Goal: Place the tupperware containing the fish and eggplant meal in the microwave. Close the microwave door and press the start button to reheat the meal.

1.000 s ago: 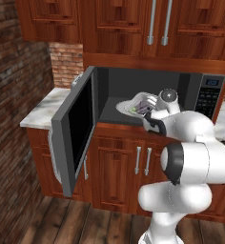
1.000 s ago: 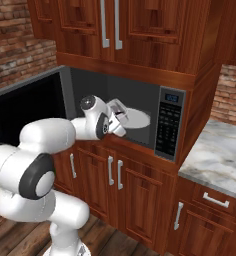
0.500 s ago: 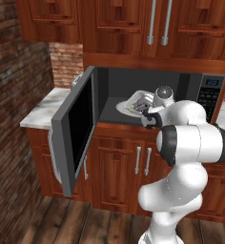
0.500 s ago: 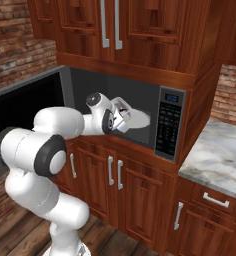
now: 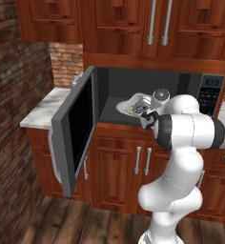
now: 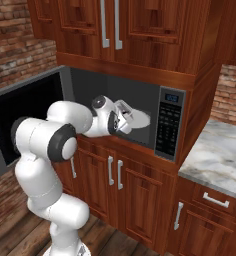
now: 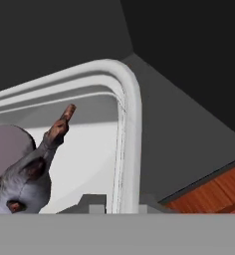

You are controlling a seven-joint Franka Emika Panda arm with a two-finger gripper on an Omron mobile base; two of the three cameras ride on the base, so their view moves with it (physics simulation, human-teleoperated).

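In the left base view the arm's white elbow covers the near right part of the tupperware [image 5: 132, 101] and most of the gripper [image 5: 147, 116], so how its jaws stand cannot be told; the fish and eggplant meal [image 5: 139, 108] is too small there to sort into pieces; in the right base view the hand hides the tray's contents; in the hand view the fish is cut off by the left edge, and the microwave door [image 5: 76, 128] is out of view.
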